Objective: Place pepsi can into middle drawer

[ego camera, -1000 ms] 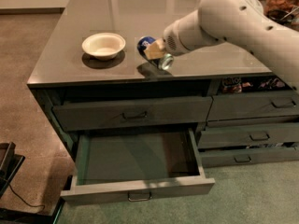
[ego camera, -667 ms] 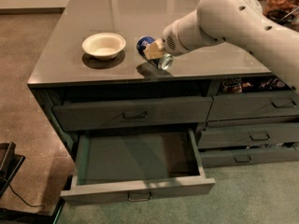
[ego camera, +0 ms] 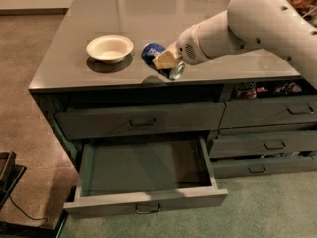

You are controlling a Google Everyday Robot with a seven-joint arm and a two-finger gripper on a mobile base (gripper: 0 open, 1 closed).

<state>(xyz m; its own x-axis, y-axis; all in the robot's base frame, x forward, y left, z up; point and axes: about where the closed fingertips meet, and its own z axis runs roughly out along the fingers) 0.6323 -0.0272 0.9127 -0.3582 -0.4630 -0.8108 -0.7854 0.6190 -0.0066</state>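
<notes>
The pepsi can [ego camera: 151, 50] is blue with a silver end. It lies tilted in my gripper [ego camera: 165, 60], just above the grey countertop [ego camera: 74, 68] near its front edge. The gripper's cream fingers [ego camera: 164, 58] are shut on the can's middle. The white arm reaches in from the upper right. The middle drawer [ego camera: 148, 168] stands pulled open below the counter, its dark flat interior bare. Its front panel carries a small bar handle [ego camera: 147, 208]. The can hangs above and behind the drawer's opening, a little right of its centre.
A white bowl [ego camera: 110, 48] sits on the counter left of the can. A shut drawer [ego camera: 141, 120] lies above the open one. Narrower drawers [ego camera: 270, 114] stack at the right, with snacks showing above them. A dark object [ego camera: 7, 178] is on the floor at lower left.
The gripper with the can has shifted slightly toward the counter's front edge. The drawer and the bowl have not moved.
</notes>
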